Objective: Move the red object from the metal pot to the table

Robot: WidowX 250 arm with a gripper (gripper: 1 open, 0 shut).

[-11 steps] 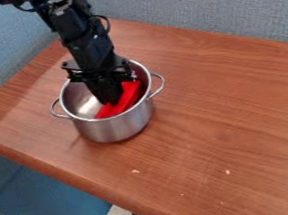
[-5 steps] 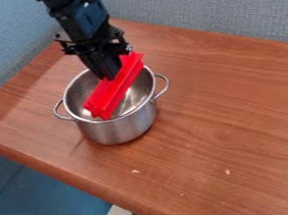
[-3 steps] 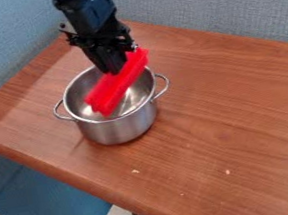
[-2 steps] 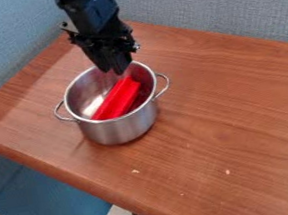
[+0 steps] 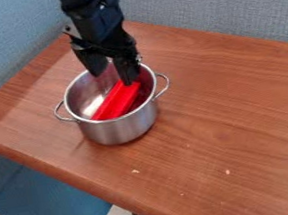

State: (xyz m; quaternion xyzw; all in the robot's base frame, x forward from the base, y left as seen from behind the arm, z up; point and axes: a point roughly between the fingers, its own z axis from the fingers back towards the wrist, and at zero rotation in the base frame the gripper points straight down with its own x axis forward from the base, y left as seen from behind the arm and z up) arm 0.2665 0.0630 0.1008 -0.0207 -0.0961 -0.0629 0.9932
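Leaning inside the metal pot (image 5: 115, 129): one red object (image 5: 116, 101), long axis running near-left to far-right, its far end just beneath the claw (image 5: 114, 75). Claw: one, fingers spread, nothing gripped. Worktop (image 5: 231, 128): one, brown wood. We judge a regrip near that upper end comes next, fingers straddling the long axis.

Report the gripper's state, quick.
Gripper: open, fingers spread above the metal pot, holding nothing; the red object lies inside the pot.
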